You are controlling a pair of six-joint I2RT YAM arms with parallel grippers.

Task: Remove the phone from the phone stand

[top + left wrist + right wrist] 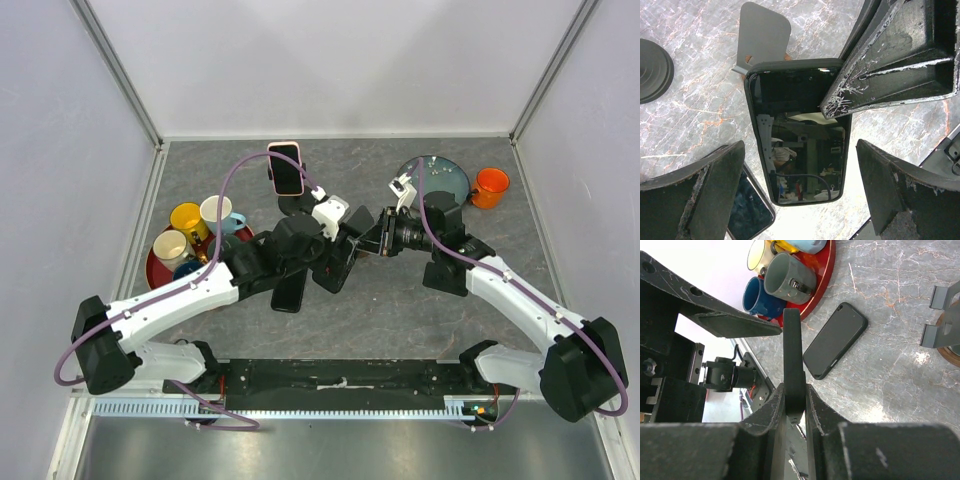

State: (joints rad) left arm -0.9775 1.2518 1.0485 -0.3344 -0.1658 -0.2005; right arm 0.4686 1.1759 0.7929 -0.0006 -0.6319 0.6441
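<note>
Slim black glass-fronted phone [792, 355] sits pinched in right gripper [795, 400]; wide-open, empty left gripper [800, 195] should close squarely first.

Brightly and evenly lit from overhead, with only soft, faint shadows on the marbled counter [690, 110] beside the phone [800, 145]. Mirror-like reflections across its glossy dark screen. Slightly soft-focused nearest the lens, around the phone.

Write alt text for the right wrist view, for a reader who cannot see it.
The right pincer grips a black phone edge-on. Beyond it, a second phone lies flat on the marble table, near mugs on a red tray.
</note>
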